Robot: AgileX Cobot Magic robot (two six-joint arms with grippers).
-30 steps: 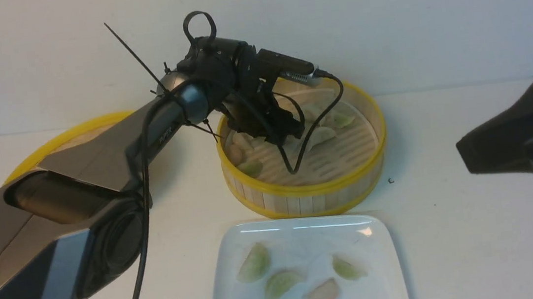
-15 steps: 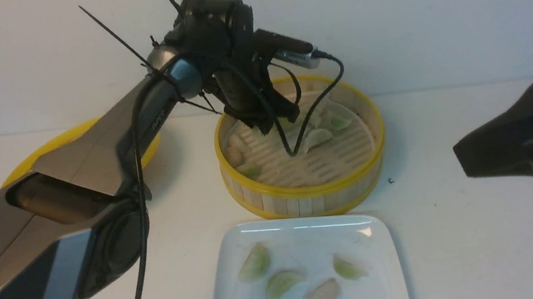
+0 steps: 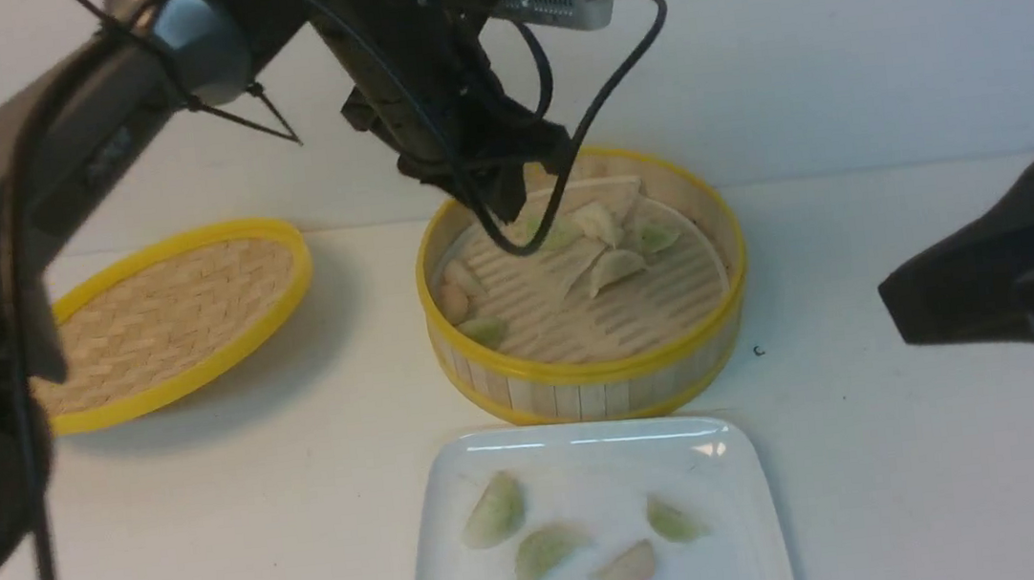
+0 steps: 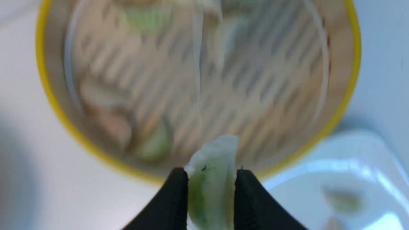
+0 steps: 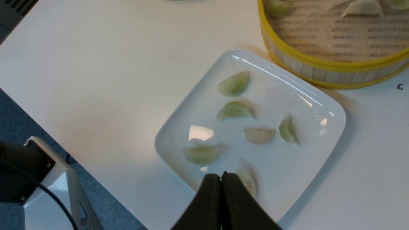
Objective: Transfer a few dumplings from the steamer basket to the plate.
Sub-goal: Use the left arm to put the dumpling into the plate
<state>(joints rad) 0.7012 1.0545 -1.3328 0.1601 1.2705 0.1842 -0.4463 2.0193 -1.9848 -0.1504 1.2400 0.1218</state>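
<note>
The steamer basket (image 3: 596, 380) stands mid-table with several dumplings (image 3: 615, 265) on its slotted floor. My left gripper (image 3: 508, 204) hangs above the basket's far left side, shut on a pale green dumpling (image 4: 211, 182) held between its black fingers (image 4: 174, 199). The white plate (image 3: 746, 545) lies in front of the basket with several dumplings (image 3: 494, 510) on it; it also shows in the right wrist view (image 5: 319, 153). My right gripper (image 5: 221, 175) is shut and empty, held high to the right of the plate.
A shallow woven-bamboo lid (image 3: 164, 317) with a yellow rim lies left of the basket. The right arm's black body (image 3: 1025, 275) hangs at the right edge. A cable (image 3: 594, 109) loops from the left wrist camera over the basket. A small dark speck (image 3: 758, 351) lies right of the basket.
My left gripper has risen out of the basket with a green dumpling, and the arm has swung up, uncovering the lid. The right arm has not moved.
</note>
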